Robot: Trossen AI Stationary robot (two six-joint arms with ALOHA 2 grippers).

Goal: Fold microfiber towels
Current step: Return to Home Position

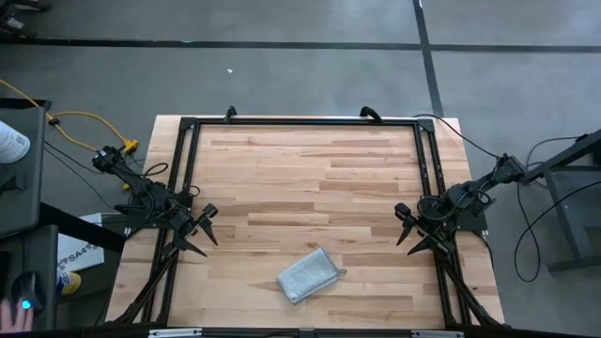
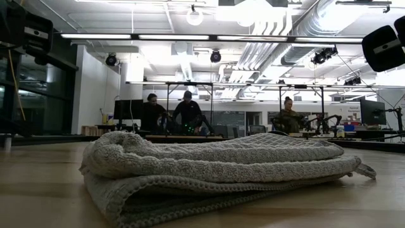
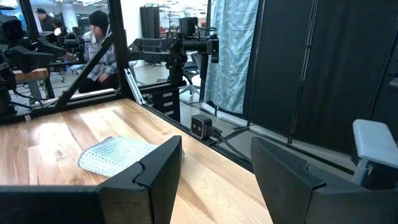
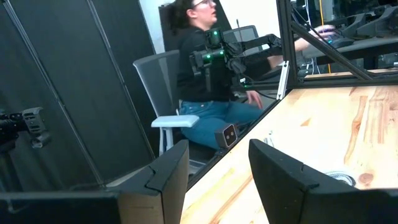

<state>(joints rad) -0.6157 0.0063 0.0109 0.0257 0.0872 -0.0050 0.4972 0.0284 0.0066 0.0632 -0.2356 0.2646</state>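
Grey concrete floor (image 1: pixel 300 75); ceiling strip lights (image 2: pixel 190 36), ducts (image 2: pixel 304 31); dark partitions (image 3: pixel 323 62); office chair (image 4: pixel 158 71).

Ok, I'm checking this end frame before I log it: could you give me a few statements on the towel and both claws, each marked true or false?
1. The towel lies folded on the table. True.
2. The left claw grips the towel. False: it is open and empty, hanging well apart from the towel.
3. The right claw is open with nothing between its fingers. True.
4. The towel lies at the table's far edge. False: it lies near the edge on the arms' side, roughly midway between the two arms.
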